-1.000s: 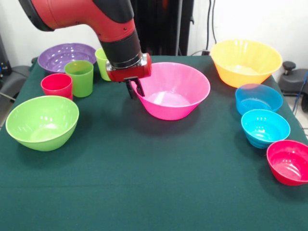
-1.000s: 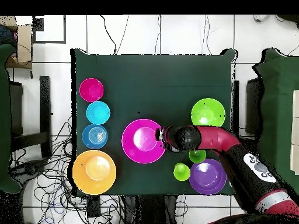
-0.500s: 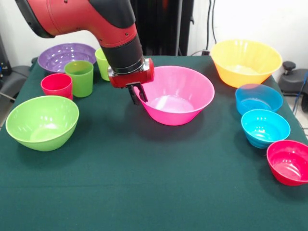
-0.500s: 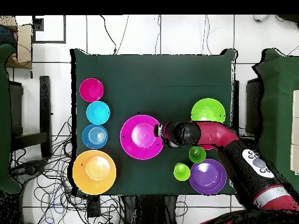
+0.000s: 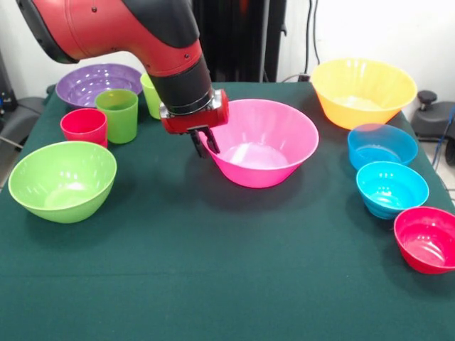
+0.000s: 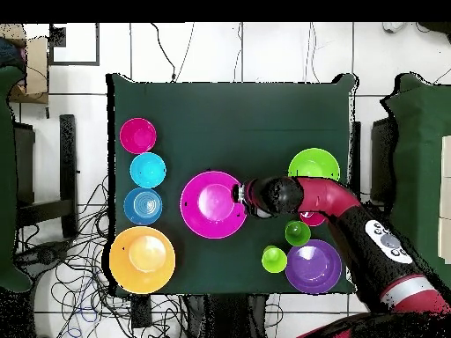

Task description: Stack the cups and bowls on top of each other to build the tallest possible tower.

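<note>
The robot's gripper (image 5: 205, 143) pinches the rim of the large pink bowl (image 5: 266, 145) between narrow fingers on the green worktop (image 5: 213, 256).

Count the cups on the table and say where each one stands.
3. In the front view, all stand at the table's left: the red cup nearest, the green cup beside it, and the lime cup behind, partly hidden by the arm. None looks fully hidden.
</note>
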Robot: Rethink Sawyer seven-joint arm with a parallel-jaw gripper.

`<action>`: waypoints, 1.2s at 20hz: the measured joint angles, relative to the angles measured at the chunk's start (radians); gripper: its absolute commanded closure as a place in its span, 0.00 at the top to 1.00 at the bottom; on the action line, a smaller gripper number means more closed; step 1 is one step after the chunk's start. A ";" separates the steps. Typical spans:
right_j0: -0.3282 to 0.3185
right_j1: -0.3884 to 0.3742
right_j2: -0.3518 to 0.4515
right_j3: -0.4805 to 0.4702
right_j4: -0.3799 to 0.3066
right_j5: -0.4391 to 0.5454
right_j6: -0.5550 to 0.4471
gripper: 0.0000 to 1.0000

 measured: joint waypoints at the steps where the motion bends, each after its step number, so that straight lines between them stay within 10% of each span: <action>1: -0.002 0.003 0.006 -0.006 0.000 0.002 0.000 0.00; 24: -0.005 0.017 0.041 -0.050 0.000 0.046 -0.033 0.00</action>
